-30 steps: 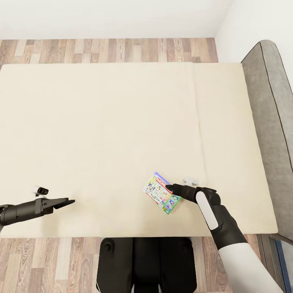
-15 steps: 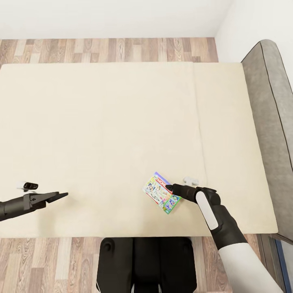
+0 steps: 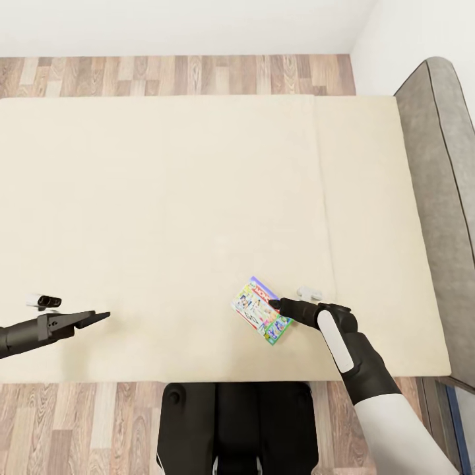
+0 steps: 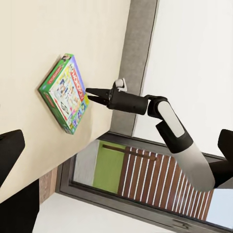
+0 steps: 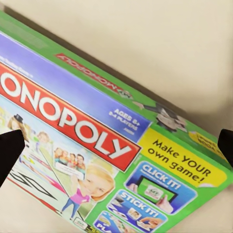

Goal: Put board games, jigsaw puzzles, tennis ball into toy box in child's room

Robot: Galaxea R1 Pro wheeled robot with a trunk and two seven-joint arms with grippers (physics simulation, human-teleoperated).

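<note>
Bedding dominated the head view: the large low bed [image 3: 165, 218] with a plain cream-beige top spanned nearly the full width, its near edge just ahead of the robot's dark base. Beyond its far edge ran a strip of wood-plank floor [image 3: 178, 74] and then a white wall. A grey padded headboard [image 3: 439, 198] stood along the bed's right side.

The right arm, white forearm with black wrist, reached in from the near right. The right gripper [image 3: 276, 304] lay low over the bed surface with its black fingers pointing left, their tips at the right edge of the board game. In the right wrist view, the two dark fingertips sat wide apart at either side of the carton, so the jaws were spread and holding nothing.

The left gripper [image 3: 99, 317] was positioned at the near left, well apart from the carton, with its fingers pointing right over bare bedding. Whether its jaws were parted or together could not be determined.

The flat purple-blue and green-edged Monopoly board game carton [image 3: 261, 311] lay face up on the bed, near the near edge and right of centre, turned at an angle to the bed's edges. The lettering "Monopoly" and "Make your own game!" was legible.
</note>
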